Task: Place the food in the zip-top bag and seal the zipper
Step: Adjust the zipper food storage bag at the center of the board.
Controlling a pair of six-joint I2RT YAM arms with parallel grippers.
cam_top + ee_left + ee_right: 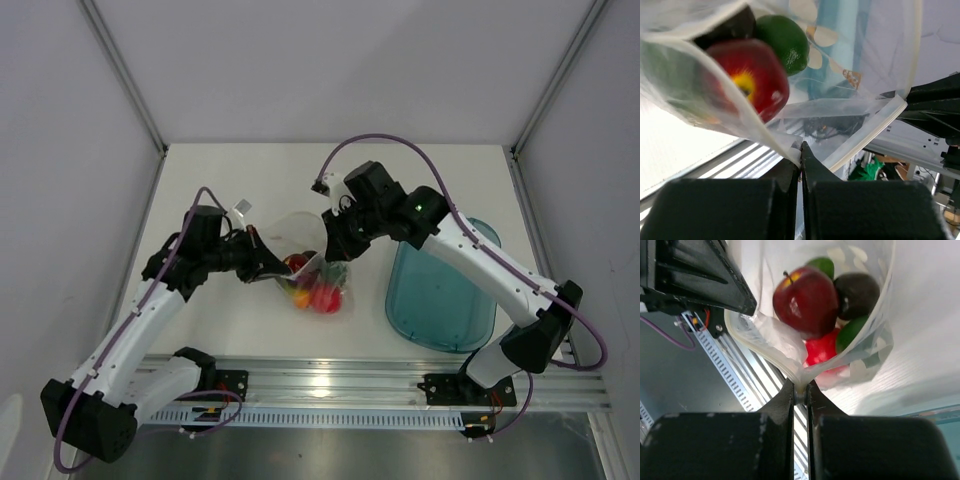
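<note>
On your left, the left end effector (262,262) is pinched on the left side of the zip-top bag (298,232). The bag's mouth is open between the two arms, around the middle of the counter (230,180) and a little toward its near edge. The overhead view gives you that layout and shows the food (318,292) bunched in the bag's lower end as red, orange and green blobs, but you cannot read either grip from it.

The left wrist view shows the grip: both fingers are pressed together with the thin plastic of the mouth edge between them. The zipper (867,132) runs as a pale strip off to the right, toward the black body of the other arm. Through the film you see a red apple-like piece (752,82) and a round green piece (785,42), both blurred.

The right end effector (335,248) is clamped on the opposite side of the mouth. Its own view shows the fingers together on the plastic, plus a dark purple piece (857,292) and a bright red piece (822,350) underneath the apple.

Further right, a teal tray (440,300) lies by the counter's right edge. The right forearm crosses over its far side.

You cannot tell whether the bag's bottom rests on the counter. Both wrist views cut the bag off.
</note>
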